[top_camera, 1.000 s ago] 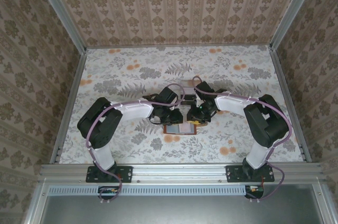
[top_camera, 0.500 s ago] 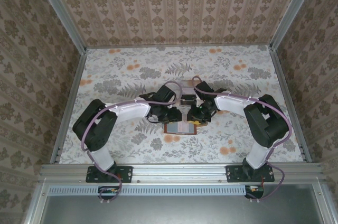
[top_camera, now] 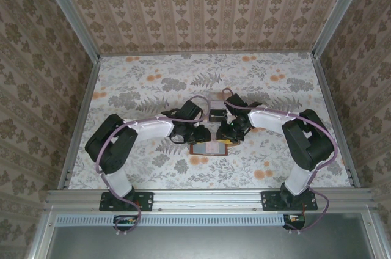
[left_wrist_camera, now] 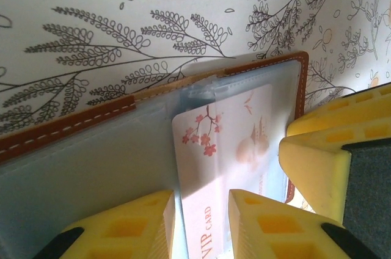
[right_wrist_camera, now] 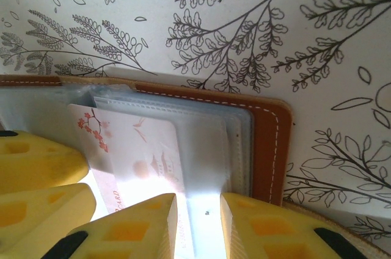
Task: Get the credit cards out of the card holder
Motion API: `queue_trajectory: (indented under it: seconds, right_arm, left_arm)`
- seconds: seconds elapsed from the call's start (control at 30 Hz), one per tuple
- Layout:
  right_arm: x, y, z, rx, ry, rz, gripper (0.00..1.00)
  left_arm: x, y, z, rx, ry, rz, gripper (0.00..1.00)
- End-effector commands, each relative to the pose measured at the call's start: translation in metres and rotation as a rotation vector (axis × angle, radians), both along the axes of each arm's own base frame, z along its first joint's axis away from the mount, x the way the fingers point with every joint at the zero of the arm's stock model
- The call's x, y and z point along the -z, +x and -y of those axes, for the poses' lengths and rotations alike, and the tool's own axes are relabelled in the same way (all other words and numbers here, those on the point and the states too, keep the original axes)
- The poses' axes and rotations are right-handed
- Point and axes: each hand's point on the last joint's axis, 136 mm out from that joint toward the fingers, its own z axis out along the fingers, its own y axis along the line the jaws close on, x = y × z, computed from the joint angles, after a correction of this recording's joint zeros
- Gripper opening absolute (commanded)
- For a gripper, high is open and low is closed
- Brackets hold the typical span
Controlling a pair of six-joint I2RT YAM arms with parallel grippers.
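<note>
Desk: the flowery desk (top_camera: 153, 82) is lying under both arms.
Holder: the holder (top_camera: 208, 148) is lying open and flat on the desk, at about 6 o'clock from the desk's middle, right where the two arms are meeting.
Holder edge: a brown edge with white stitches is running around soft clear pockets.
Card: a pale card (left_wrist_camera: 226, 143) with pink blossoms is sitting in the holder, partway inside a clear pocket. The words VIP CARD are showing on its 6 o'clock end in the left wrist view.
Left fingers: the left fingers (left_wrist_camera: 244, 222) are hanging over the holder at its 10 o'clock side in the top view. They are standing a little apart, released, with nothing between them. The card's 9 o'clock edge is showing through the gap, and one finger is covering part of the card. I cannot tell if it is touching.
Right fingers: the right fingers (right_wrist_camera: 235, 225) are hanging over the holder at its 2 o'clock side in the top view. They are also a little apart, released, over a clear pocket just beside the card's 3 o'clock edge.
Close together: both pairs of yellow fingers are crowding in near the card.
</note>
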Motion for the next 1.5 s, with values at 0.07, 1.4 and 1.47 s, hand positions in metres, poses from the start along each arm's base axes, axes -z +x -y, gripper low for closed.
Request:
queue_trajectory:
  seconds: [0.07, 1.4, 1.47]
  right_arm:
    - [0.002, -0.004, 0.009, 0.003, -0.056, -0.009, 0.27]
    - [0.004, -0.001, 0.011, -0.003, -0.073, 0.002, 0.27]
    - [0.004, -0.001, 0.011, -0.004, -0.073, 0.002, 0.27]
  left_arm:
    - [0.009, -0.002, 0.003, -0.005, -0.025, -0.042, 0.28]
    - [-0.006, 0.001, -0.048, -0.034, 0.170, 0.049, 0.08]
    - [-0.007, 0.002, -0.044, -0.027, 0.166, 0.053, 0.08]
